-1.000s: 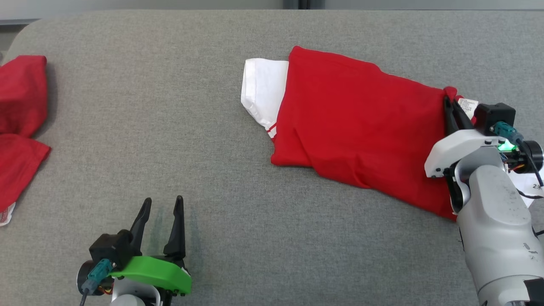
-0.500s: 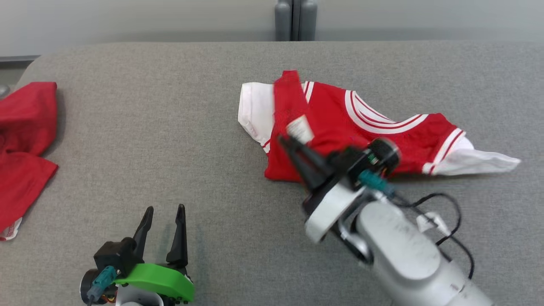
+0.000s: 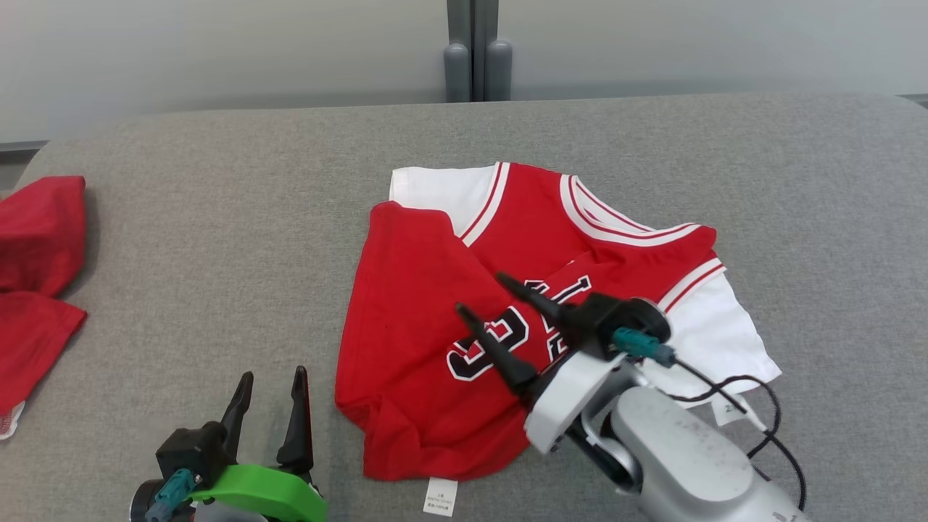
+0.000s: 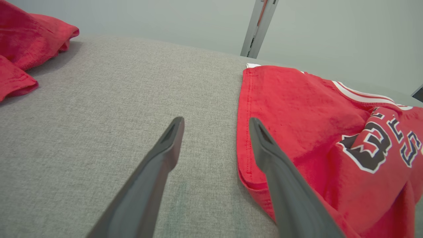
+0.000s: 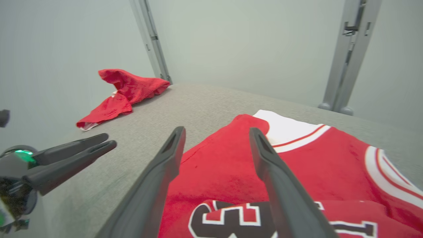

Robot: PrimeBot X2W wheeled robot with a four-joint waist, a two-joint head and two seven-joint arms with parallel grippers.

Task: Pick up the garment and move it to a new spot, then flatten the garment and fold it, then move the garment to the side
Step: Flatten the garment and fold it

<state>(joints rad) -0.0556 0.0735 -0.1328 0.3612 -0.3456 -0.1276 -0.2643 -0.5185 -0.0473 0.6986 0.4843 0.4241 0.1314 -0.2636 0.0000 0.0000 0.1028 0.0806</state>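
On the table (image 3: pixel 217 254), the garment (image 3: pixel 413 304) is lying half-doubled under the right gripper (image 3: pixel 480 292), which is hovering with jaws spread and empty, the left gripper (image 3: pixel 273 373) spread beside its hem; flattening is probably calling for outward pulls at corners.

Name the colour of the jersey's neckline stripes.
White, split by a thin red line; the jersey's neckline shows best in head view.

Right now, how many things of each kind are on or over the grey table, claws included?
Red-and-white jersey: 1
Plain red cloth heap: 1
Open claws: 2 (left claw, right claw)
Total: 4
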